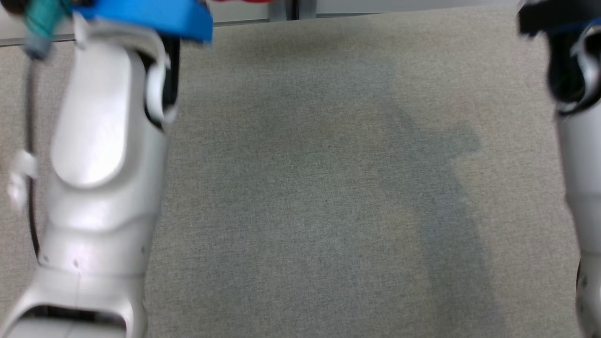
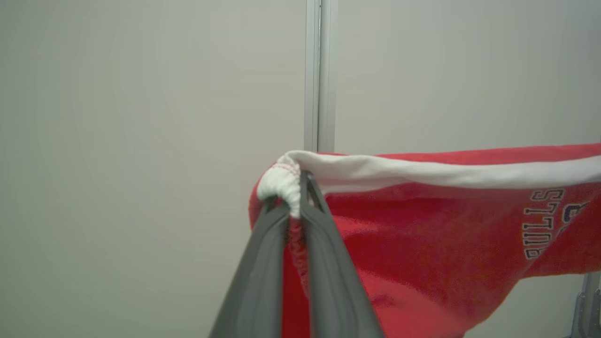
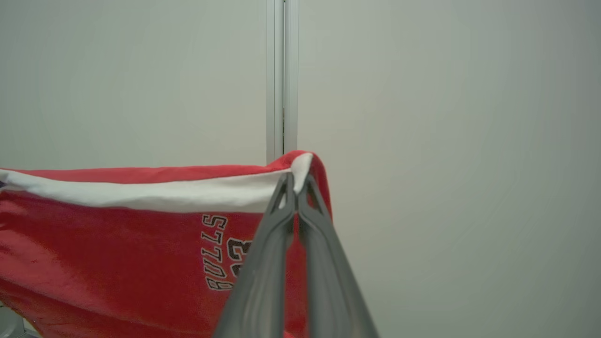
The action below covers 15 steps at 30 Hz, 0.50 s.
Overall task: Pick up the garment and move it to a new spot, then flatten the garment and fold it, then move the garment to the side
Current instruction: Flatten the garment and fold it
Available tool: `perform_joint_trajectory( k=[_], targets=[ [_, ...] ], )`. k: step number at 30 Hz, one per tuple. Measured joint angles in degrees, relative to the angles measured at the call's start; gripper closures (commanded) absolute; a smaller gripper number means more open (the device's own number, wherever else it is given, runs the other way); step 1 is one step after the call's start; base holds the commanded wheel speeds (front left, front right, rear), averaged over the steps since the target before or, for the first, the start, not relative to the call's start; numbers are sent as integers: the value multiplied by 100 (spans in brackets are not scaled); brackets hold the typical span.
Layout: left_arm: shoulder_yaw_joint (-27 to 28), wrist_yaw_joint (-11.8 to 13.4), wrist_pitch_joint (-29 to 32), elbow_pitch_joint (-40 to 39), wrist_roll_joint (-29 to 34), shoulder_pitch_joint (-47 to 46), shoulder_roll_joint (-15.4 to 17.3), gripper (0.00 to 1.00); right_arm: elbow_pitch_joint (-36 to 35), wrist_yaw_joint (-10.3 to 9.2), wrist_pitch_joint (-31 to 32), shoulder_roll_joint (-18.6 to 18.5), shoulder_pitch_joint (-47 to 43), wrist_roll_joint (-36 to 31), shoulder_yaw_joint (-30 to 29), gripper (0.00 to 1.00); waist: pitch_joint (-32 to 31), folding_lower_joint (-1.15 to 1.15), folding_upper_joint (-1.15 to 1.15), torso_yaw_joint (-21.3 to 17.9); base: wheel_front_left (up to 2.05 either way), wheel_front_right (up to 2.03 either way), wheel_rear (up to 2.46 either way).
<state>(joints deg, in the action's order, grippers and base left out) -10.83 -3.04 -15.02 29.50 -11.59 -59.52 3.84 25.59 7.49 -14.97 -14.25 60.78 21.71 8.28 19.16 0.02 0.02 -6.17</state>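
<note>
In the head view the grey woven worktop (image 1: 328, 188) runs up to its far edge near the top of the frame. The pale left forearm (image 1: 103, 164) rises along one side and the right forearm (image 1: 582, 188) along the other, and the wide stretch between them is plain weave crossed by a soft shadow. A blue fitting (image 1: 155, 16) sits at the upper end of the left arm. In the left wrist view the left pincer (image 2: 295, 195) is clamped nearly shut on a bunched white corner of the red garment (image 2: 422, 234). The cloth hangs in the air, its white band (image 2: 446, 173) drawn taut away toward that view's right edge and dark lettering (image 2: 544, 220) showing near that edge. Behind it stand a pale wall (image 2: 141, 141) and a metal post (image 2: 320, 70). In the right wrist view the right pincer (image 3: 296, 188) is closed tight on the opposite top corner, where the band meets red cloth. The garment spreads toward that view's left, and bare wall lies on the other side of the fingers.
</note>
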Motion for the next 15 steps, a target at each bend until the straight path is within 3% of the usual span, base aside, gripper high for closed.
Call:
perform_joint_trajectory(
  k=[4,9,15],
  targets=[
    [-13,-90,1,-166,15,795,-32,100,-98,0,0,51,-773,115,143,100,-79,-2,0,-18,0,0,0],
    [102,-160,-2,-68,-257,2417,-80,100,-190,0,0,118,-2183,288,559,100,-261,-2,0,-30,0,0,0],
    [-157,-94,-3,-73,-1025,3847,-108,100,-176,0,0,126,-3645,528,778,100,-639,-4,-2,64,0,0,0]
  ],
)
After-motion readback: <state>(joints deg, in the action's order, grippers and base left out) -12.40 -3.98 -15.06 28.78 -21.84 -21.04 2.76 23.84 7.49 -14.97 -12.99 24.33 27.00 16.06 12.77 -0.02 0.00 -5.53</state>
